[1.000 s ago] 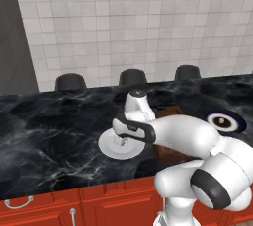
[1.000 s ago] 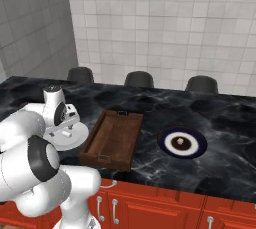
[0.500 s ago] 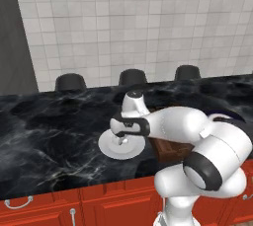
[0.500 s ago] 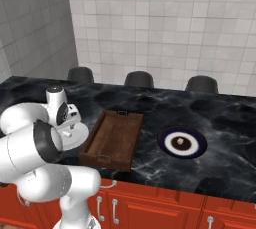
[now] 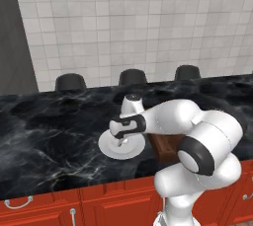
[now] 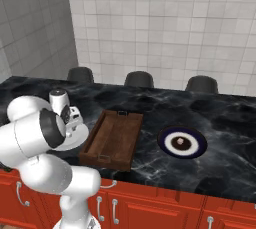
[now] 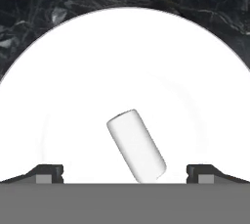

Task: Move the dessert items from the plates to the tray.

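The plain white plate (image 5: 105, 147) lies on the black marble counter near its front edge. On this plate (image 7: 73, 86) rests the stubby white oblong dessert item (image 7: 136, 145), lying tilted. My gripper (image 7: 125, 173) hangs open just above it, one fingertip (image 7: 49, 172) on each side and nothing held. From the left base camera the gripper (image 5: 121, 142) points down onto the plate. The brown wooden tray (image 6: 117, 135) sits right of the arm. Further right, the navy-rimmed plate (image 6: 163, 140) carries the small tan dessert item (image 6: 182, 144) at its centre.
Dark rounded stool backs (image 5: 132, 76) line the counter's far edge below the tiled wall. Red cabinets (image 6: 150, 208) run under the front edge. My own elbow (image 5: 210, 143) covers part of the tray (image 5: 165, 147).
The hand has sunk a little closer to the white plate and the elbow has swung round. The jaws stayed open.
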Motion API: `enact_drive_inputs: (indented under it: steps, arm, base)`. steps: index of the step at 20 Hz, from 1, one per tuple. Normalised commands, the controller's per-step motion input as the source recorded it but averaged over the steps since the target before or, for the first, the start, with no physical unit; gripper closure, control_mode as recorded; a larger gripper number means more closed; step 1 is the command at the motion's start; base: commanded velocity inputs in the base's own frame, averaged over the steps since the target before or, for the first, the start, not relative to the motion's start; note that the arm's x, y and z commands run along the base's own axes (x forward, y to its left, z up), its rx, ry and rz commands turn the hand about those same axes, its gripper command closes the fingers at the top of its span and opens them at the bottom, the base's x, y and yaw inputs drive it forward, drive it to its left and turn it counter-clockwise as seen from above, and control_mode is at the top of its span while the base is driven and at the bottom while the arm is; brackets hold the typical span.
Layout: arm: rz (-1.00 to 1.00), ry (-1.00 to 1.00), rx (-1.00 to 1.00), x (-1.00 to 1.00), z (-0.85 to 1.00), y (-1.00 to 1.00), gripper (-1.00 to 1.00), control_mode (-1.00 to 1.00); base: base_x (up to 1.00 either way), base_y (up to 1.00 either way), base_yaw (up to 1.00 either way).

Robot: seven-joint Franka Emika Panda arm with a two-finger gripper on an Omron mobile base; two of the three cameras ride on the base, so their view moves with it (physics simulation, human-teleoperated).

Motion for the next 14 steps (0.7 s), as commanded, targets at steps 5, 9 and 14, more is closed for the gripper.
enact_drive_inputs:
  steps: [5,9,14]
  arm:
    - [0.0,0.0,0.0,0.15,-0.16,0.0,-1.0,-1.0]
    - [0.0,0.0,0.0,0.14,-0.13,0.01,-1.0,-1.0]
    - [0.0,0.0,0.0,0.12,-0.15,0.06,-1.0,-1.0]
  base:
    - [0.0,0.0,0.0]
    - [0.0,0.0,0.0]
    - [0.0,0.0,0.0]
